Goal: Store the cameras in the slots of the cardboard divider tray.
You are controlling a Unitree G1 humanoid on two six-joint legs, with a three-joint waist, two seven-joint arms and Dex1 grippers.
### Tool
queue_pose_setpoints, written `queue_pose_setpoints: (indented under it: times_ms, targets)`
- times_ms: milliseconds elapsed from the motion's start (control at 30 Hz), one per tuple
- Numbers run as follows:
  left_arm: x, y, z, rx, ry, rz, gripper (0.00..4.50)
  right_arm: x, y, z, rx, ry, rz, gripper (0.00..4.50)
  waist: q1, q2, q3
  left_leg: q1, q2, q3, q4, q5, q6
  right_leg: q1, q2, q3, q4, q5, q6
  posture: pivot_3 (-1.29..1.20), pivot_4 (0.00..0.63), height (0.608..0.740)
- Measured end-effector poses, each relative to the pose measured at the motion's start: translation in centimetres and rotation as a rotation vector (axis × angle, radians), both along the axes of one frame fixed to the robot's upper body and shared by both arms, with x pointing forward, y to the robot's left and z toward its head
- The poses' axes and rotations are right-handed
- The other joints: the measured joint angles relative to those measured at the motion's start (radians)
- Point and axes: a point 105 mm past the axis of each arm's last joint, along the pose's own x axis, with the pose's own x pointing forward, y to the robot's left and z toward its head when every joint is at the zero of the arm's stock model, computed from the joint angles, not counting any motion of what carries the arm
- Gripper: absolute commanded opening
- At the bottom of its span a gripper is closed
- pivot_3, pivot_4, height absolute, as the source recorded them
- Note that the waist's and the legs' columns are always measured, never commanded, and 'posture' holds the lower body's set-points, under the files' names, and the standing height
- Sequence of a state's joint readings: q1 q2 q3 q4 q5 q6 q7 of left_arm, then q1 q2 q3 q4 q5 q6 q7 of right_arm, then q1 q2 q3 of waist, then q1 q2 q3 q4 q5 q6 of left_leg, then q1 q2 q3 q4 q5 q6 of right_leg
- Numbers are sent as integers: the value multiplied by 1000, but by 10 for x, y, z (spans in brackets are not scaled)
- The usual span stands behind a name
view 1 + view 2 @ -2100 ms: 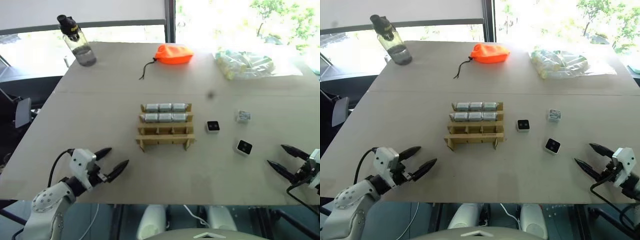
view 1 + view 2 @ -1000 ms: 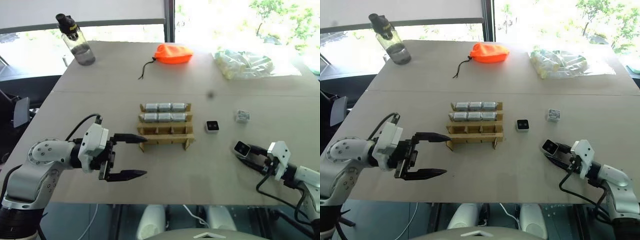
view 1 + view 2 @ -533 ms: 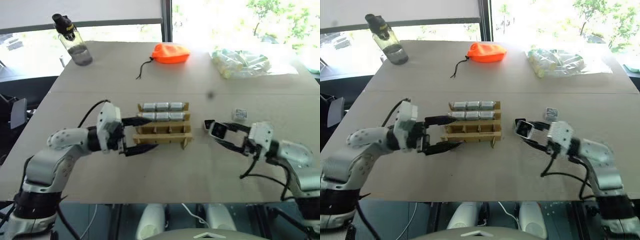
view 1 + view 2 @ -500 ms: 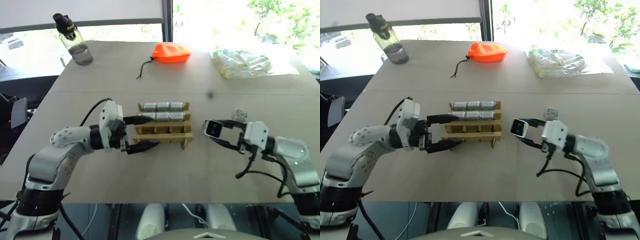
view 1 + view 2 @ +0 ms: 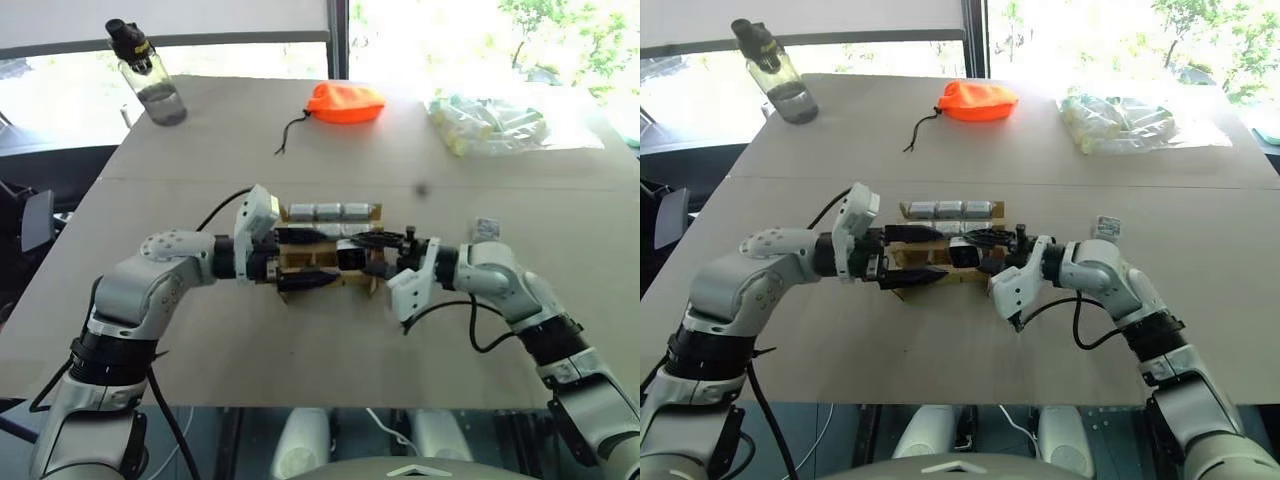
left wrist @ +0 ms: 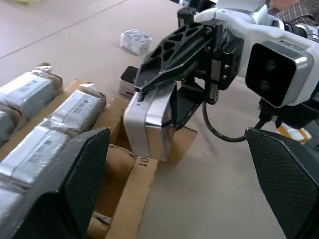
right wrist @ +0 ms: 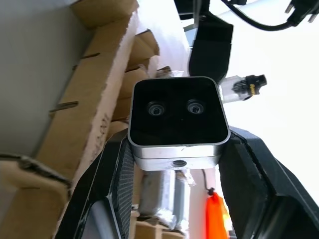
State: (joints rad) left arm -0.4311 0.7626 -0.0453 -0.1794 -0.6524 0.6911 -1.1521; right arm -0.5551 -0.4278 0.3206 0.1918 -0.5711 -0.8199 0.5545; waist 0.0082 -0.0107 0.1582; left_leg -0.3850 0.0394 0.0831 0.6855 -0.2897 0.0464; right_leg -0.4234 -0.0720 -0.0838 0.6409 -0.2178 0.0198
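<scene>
- Right gripper (image 6: pixel 164 94): clamped on a camera (image 6: pixel 149 122), holding it just above the near rows of the cardboard divider tray (image 6: pixel 130 169).
- Left gripper (image 5: pixel 297 262): fingers spread wide, holding nothing, at the tray's opposite end, facing the right gripper.
- Two further cameras (image 5: pixel 487 229) lie on the table (image 5: pixel 200 160) behind the right gripper.

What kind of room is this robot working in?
Probably an office or lab space, not a home. A large plain table stands before big windows with trees outside. On it lie a water bottle, an orange pouch and a cardboard divider tray.
</scene>
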Motion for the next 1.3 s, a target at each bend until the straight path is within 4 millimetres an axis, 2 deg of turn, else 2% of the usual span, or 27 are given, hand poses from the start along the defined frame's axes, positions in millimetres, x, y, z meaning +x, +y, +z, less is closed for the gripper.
queue_pose_setpoints:
  times_ms: [233,333,467,567,767,800,833,867,967,1167,1233,1300]
  targets:
    - [2,-1,4,-2,5,-4,4500,-5,3,-1,-15,-52,45,1850,-3,-1,0,1,0,1,0,0,0,0,0,1,0,0,0,0,150,726]
    - [2,-2,4,-6,13,-10,3779,-9,5,-4,-26,-52,68,1850,-8,-1,0,1,0,1,0,0,0,0,0,1,0,0,0,0,150,726]
    - [1,-3,4,-4,24,-22,1898,-10,7,-1,-19,-63,80,1850,-17,-1,1,1,0,1,0,0,0,0,0,2,1,0,0,0,150,726]
    - [2,0,3,32,19,-21,768,-12,9,-3,-28,-66,99,1850,-20,-1,1,1,0,1,0,0,0,0,0,2,1,0,0,0,150,726]
    - [0,1,-1,88,16,-51,676,-14,10,-9,-37,-52,112,1850,-20,-2,1,1,0,2,0,0,0,0,0,2,1,0,0,0,150,726]
    - [0,1,0,92,14,-55,676,-14,11,-8,-38,-54,114,2850,-20,-2,1,1,0,2,0,0,0,0,0,2,1,0,0,0,150,726]
    - [1,1,0,93,16,-57,676,-14,11,-8,-38,-54,116,2958,-20,-2,1,1,0,2,0,0,0,0,0,2,1,0,0,0,150,726]
    - [1,1,-1,95,22,-59,676,-14,12,-6,-29,-53,115,3406,-20,-2,1,1,0,2,0,0,0,0,0,2,1,0,0,0,150,726]
    - [2,0,-4,108,31,-66,676,-12,13,-3,-6,-38,103,4375,-20,-2,1,1,0,2,0,0,0,0,0,2,1,0,0,0,150,726]
    - [11,1,0,91,-16,-72,676,-12,2,-1,66,59,53,4375,-17,-2,1,1,0,1,0,0,0,0,0,2,1,0,0,0,150,726]
    - [17,9,6,90,-70,-63,676,-21,-18,-9,98,155,16,4375,-11,-2,1,0,0,0,0,0,0,0,-1,1,0,0,0,0,150,726]
    - [25,27,12,105,-130,-15,676,-26,-48,-25,131,309,-72,4375,-11,-3,1,0,0,1,0,0,0,0,-1,1,0,0,0,0,150,726]
